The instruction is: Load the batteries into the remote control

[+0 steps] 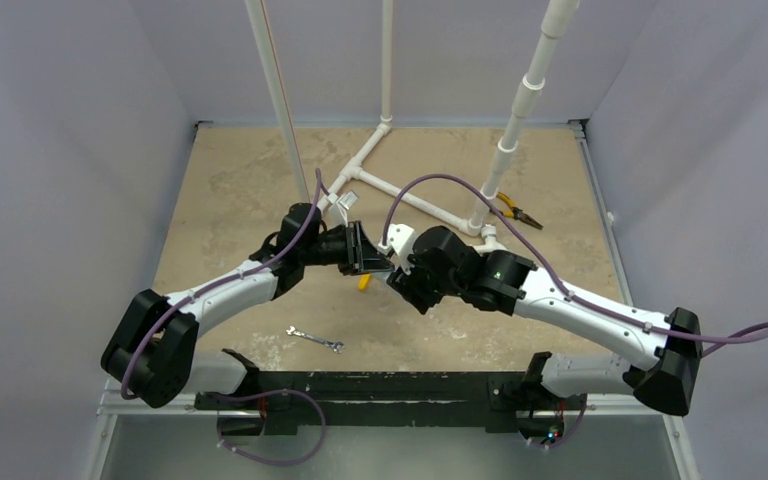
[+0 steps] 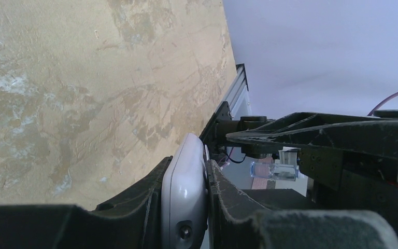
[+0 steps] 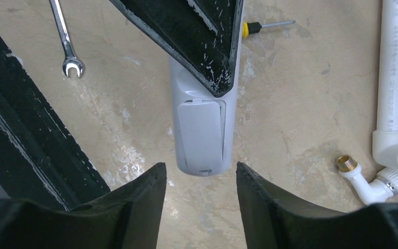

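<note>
Top view: the two grippers meet mid-desk and cover nearly all of the remote control, so little of it can be made out there. Right wrist view: only the remote's back shows, button face turned away. Its upper half is hidden behind a black finger of the left gripper. Battery cover looks askew in its recess, with a gap along its right side. Left wrist view: left gripper clenched on the remote's two broad faces, one narrow edge toward the camera, its base cut off by the frame, and it is held up off the desk. Right gripper released, fingers spread; the remote's free end sits just beyond the gap between the tips, centred, touching neither. Screwdriver: shaft clear, yellow handle mostly hidden behind the left finger. Wrench lies flat, its upper end cut off. White pipe and brass fitting at right edge. Pliers lie near the far pipe.
</note>
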